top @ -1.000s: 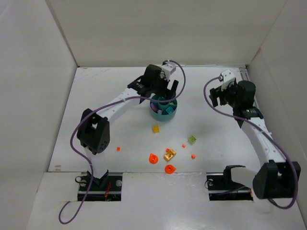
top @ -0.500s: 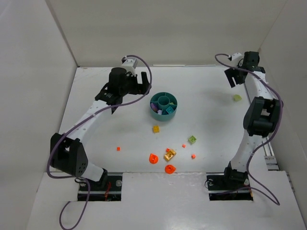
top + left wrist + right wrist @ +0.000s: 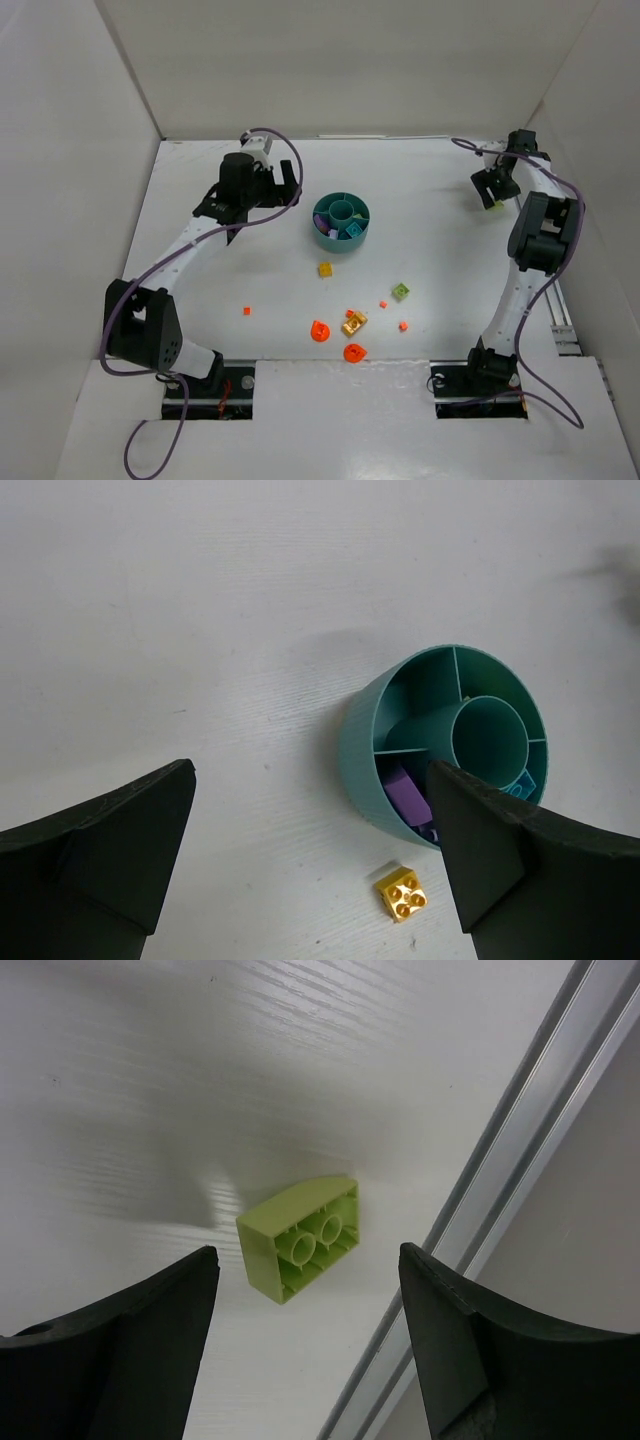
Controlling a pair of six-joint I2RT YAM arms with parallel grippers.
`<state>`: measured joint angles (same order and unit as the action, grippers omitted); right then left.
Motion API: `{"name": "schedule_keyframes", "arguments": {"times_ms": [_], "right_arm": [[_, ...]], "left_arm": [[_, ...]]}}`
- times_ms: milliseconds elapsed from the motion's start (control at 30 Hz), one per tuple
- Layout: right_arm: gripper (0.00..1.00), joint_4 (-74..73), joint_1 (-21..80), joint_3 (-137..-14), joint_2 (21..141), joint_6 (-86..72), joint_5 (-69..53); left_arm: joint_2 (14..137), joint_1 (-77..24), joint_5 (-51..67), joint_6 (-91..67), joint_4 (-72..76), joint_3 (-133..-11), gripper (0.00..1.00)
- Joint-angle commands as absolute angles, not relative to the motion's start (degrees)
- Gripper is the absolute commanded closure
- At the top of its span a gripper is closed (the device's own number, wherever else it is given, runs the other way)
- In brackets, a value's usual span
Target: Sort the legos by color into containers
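The teal dish (image 3: 341, 221) stands mid-table, with purple (image 3: 405, 792) and turquoise pieces in its outer sections. My left gripper (image 3: 283, 190) hangs open to the dish's left, nothing between its fingers (image 3: 120, 830). A yellow brick (image 3: 403, 892) lies just in front of the dish (image 3: 352, 750). At the far right my right gripper (image 3: 492, 190) is low over a lime green brick (image 3: 300, 1238) lying on its side. The brick sits between the open fingers (image 3: 150, 1330) with a gap on each side. Loose legos lie nearer the front: yellow (image 3: 325, 269), lime (image 3: 400, 292), gold (image 3: 353, 323), orange rounds (image 3: 319, 330) (image 3: 354, 352).
Tiny orange dots (image 3: 247, 310) (image 3: 383, 304) (image 3: 403, 326) are scattered on the white table. A metal rail (image 3: 500, 1210) runs along the table's right edge, close beside the lime brick. White walls close in the left, back and right sides.
My left arm pulled back from over the dish to its left. My right arm swung out to the far right edge and came down over the lime brick, its jaws narrowing a little.
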<state>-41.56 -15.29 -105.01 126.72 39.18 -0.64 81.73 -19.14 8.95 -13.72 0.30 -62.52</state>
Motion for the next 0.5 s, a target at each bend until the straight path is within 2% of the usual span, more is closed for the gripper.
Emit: {"name": "schedule_keyframes", "arguments": {"times_ms": [0, 100, 133, 233, 333, 367, 433, 467], "right_arm": [[0.22, -40.69, -15.21, -106.79, 126.03, 40.34, -1.67], [0.28, -41.31, -15.21, -106.79, 127.43, 39.73, -1.67], [0.37, -41.31, -15.21, -106.79, 127.44, 39.73, -1.15], [0.52, -41.92, -15.21, -106.79, 127.97, 38.5, -0.53], [0.63, -41.92, -15.21, -104.77, 127.27, 37.88, -0.53], [0.7, -41.92, -15.21, -104.77, 126.57, 37.36, -1.75], [0.78, -41.31, -15.21, -103.45, 125.43, 37.35, -3.33], [0.86, -41.31, -15.21, -103.45, 125.42, 37.35, -3.95]], "left_arm": [[79.01, -18.46, 9.05, -14.33, 2.46, -61.27, 0.0], [79.01, -17.93, 9.05, -14.33, 2.46, -61.26, 0.0], [79.01, -17.93, 9.05, -14.33, 2.46, -61.26, 0.0], [79.01, -17.93, 8.0, -14.33, 1.85, -61.26, 0.0], [79.01, -17.41, 8.0, -14.33, 1.32, -61.26, 0.0], [79.01, -17.4, 8.0, -14.33, 1.32, -61.26, 0.0], [79.01, -17.4, 8.0, -14.33, 0.79, -61.26, 0.0], [78.4, -17.4, 7.48, -14.33, 0.79, -61.26, 0.0]]}}
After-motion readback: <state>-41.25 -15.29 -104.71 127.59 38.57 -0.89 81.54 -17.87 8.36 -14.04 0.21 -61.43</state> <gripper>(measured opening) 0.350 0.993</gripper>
